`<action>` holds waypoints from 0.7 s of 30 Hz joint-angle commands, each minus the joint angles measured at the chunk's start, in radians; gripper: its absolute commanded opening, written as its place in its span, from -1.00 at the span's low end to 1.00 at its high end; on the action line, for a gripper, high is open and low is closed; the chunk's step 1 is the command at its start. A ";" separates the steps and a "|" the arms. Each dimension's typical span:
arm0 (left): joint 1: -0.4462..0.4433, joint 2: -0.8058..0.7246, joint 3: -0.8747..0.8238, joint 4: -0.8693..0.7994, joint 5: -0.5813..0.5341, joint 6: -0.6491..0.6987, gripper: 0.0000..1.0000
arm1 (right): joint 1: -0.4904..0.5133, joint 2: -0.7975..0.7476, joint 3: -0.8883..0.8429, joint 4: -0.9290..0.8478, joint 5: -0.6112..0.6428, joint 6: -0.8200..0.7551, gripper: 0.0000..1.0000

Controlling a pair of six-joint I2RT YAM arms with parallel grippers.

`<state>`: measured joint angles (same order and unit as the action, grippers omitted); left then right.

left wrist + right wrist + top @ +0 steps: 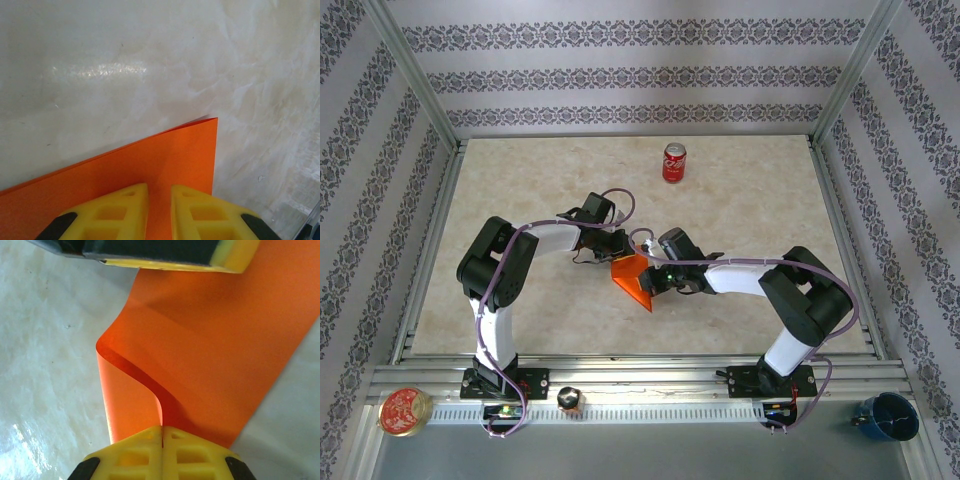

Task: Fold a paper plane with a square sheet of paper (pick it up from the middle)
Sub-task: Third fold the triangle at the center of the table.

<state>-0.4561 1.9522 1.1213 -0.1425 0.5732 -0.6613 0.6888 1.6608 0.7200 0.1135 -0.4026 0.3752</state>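
Right claw (162, 429) is clamped tight, its yellow fingers meeting on the edge of the orange paper (215, 365), and the sheet curls into a loop just above the pinch. The paper sits mid-table (520, 320), caught between the two arms. Left claw (160, 187) is on its far side, fingers a sliver apart with orange showing through the gap. Whether it's gripping or just resting over it, I can't tell. Far back, a red can (674, 162) stands upright, well apart.
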 commanded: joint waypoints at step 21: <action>0.004 -0.004 -0.012 -0.068 -0.028 0.014 -0.65 | -0.009 0.031 0.042 -0.042 0.036 0.000 -1.00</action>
<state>-0.4561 1.9522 1.1213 -0.1455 0.5713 -0.6613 0.6891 1.6791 0.7395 0.0849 -0.3813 0.3756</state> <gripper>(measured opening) 0.174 0.064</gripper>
